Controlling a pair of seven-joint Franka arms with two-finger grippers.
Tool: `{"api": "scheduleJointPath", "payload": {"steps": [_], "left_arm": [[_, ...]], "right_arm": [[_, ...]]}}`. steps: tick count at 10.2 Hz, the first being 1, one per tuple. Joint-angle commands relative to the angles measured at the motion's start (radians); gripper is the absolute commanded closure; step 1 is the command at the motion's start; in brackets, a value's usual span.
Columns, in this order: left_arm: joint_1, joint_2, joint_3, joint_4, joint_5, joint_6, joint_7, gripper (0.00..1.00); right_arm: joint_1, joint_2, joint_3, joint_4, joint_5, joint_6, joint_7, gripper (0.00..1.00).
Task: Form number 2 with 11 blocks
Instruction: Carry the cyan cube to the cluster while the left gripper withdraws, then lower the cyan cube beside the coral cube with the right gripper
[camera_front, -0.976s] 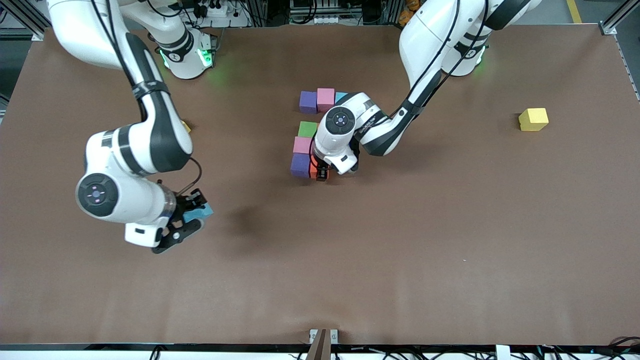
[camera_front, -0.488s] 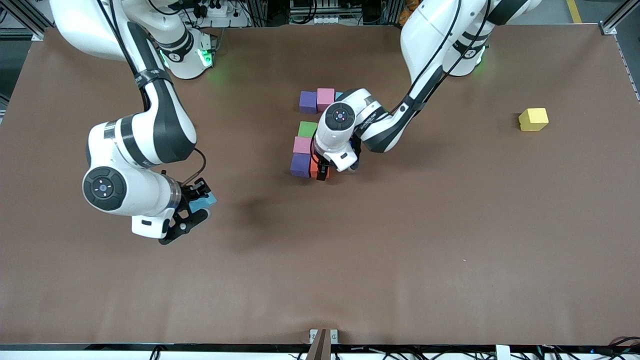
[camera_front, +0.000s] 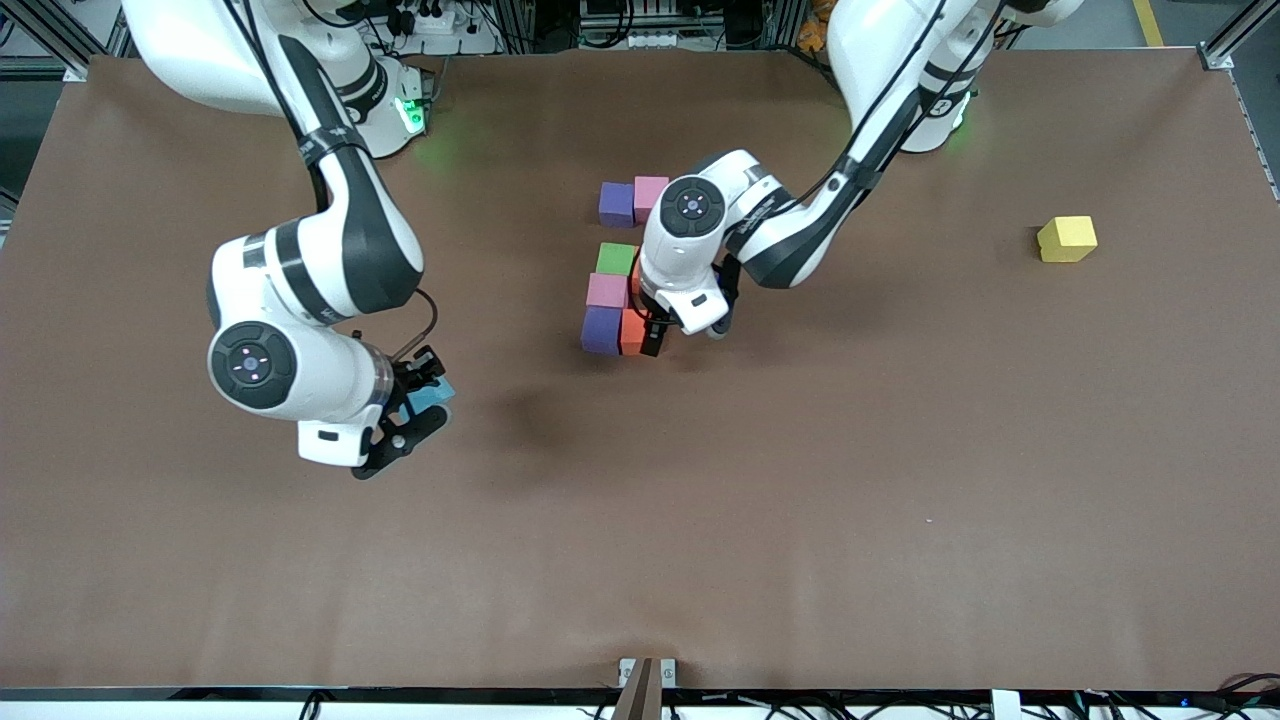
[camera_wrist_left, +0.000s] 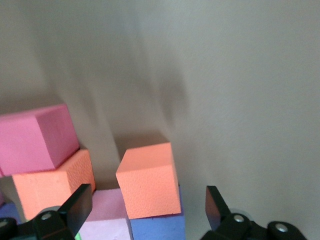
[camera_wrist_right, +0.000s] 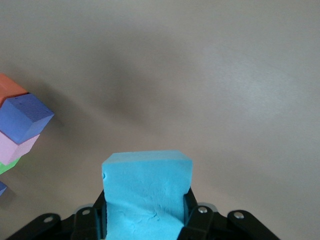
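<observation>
The blocks lie mid-table: purple (camera_front: 617, 203) and pink (camera_front: 651, 190) nearest the bases, then green (camera_front: 616, 258), pink (camera_front: 605, 290), purple (camera_front: 601, 329) in a column. An orange block (camera_front: 632, 331) rests beside that last purple one. My left gripper (camera_front: 660, 325) hovers open just over it. In the left wrist view the orange block (camera_wrist_left: 150, 180) sits free between the spread jaws of the left gripper (camera_wrist_left: 148, 200), with a second orange block (camera_wrist_left: 50, 182) and a pink one (camera_wrist_left: 35, 137) alongside. My right gripper (camera_front: 415, 415) is shut on a light blue block (camera_wrist_right: 147, 195), held over bare table toward the right arm's end.
A yellow cube (camera_front: 1067, 238) stands alone toward the left arm's end of the table. The left arm's hand hides part of the block group. Brown table surface (camera_front: 800, 500) stretches wide between the blocks and the front edge.
The left gripper has opened, let go of the orange block and risen a little. The right arm has carried the light blue block some way toward the block group.
</observation>
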Motion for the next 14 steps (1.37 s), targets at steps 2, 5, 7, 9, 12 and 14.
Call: {"api": "scheduleJointPath", "payload": {"steps": [2,5,7,9,12,14], "left_arm": [[0.090,-0.113,-0.006,-0.029,0.018,-0.099,0.181,0.00],[0.166,-0.194,-0.008,-0.025,0.014,-0.220,0.415,0.00],[0.221,-0.251,-0.008,-0.023,0.008,-0.246,0.584,0.00],[0.300,-0.295,-0.009,-0.008,0.002,-0.321,0.781,0.00],[0.361,-0.346,-0.008,0.026,0.001,-0.407,1.013,0.00],[0.371,-0.363,0.003,0.066,0.007,-0.470,1.137,0.00]], "right_arm": [[0.070,-0.010,-0.005,-0.082,0.014,0.111,0.020,0.81],[0.180,0.004,-0.007,-0.098,0.018,0.196,0.091,0.81],[0.257,0.022,-0.005,-0.099,0.018,0.275,0.092,0.82],[0.329,0.041,-0.005,-0.099,0.023,0.341,0.084,0.82],[0.425,0.091,-0.005,-0.098,0.087,0.477,0.008,0.82],[0.478,0.124,-0.005,-0.096,0.087,0.576,-0.042,0.83]]}}
